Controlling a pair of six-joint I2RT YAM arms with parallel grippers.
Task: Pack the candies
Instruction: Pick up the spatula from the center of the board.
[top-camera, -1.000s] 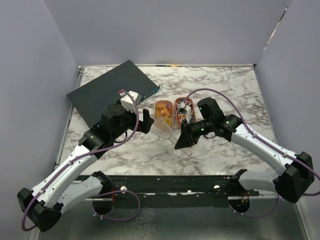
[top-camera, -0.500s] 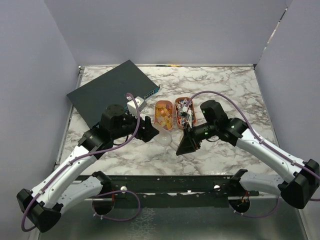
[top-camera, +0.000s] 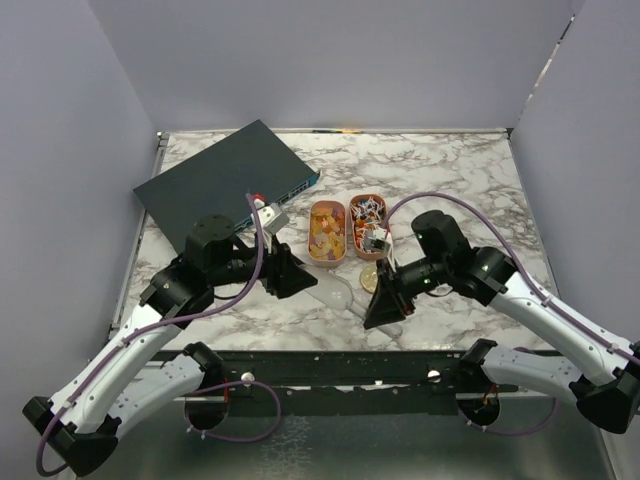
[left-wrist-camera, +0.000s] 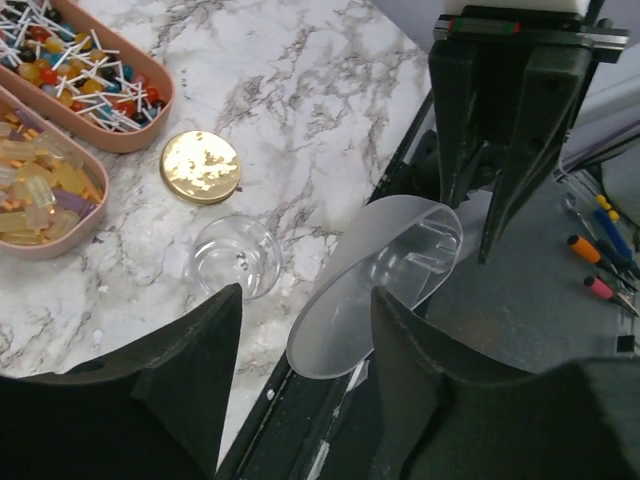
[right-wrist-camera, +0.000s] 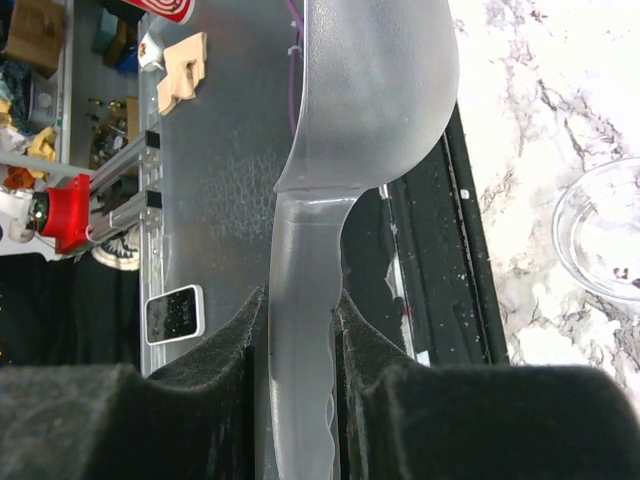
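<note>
The candies lie in two oval peach trays: orange-yellow ones (top-camera: 327, 231) in the left tray and mixed red, orange, blue and dark ones (top-camera: 368, 213) with white sticks in the right tray. Both also show in the left wrist view, the orange-yellow (left-wrist-camera: 40, 195) and the mixed (left-wrist-camera: 85, 75). My right gripper (right-wrist-camera: 300, 385) is shut on the handle of a translucent plastic scoop (right-wrist-camera: 375, 90), held over the table's near edge. My left gripper (left-wrist-camera: 305, 400) is open, with the scoop's bowl end (left-wrist-camera: 375, 275) reaching between its fingers. In the top view the left gripper (top-camera: 298, 280) and the right gripper (top-camera: 376, 314) face each other.
A round gold lid (left-wrist-camera: 200, 166) and a small clear empty jar (left-wrist-camera: 235, 257) sit on the marble in front of the trays. A dark flat box (top-camera: 225, 180) lies at the back left. The table's black front rail (top-camera: 340, 365) runs just below both grippers.
Both grippers have pulled back from the trays toward the near edge. The right one carried the scoop along, uncovering the gold lid.
</note>
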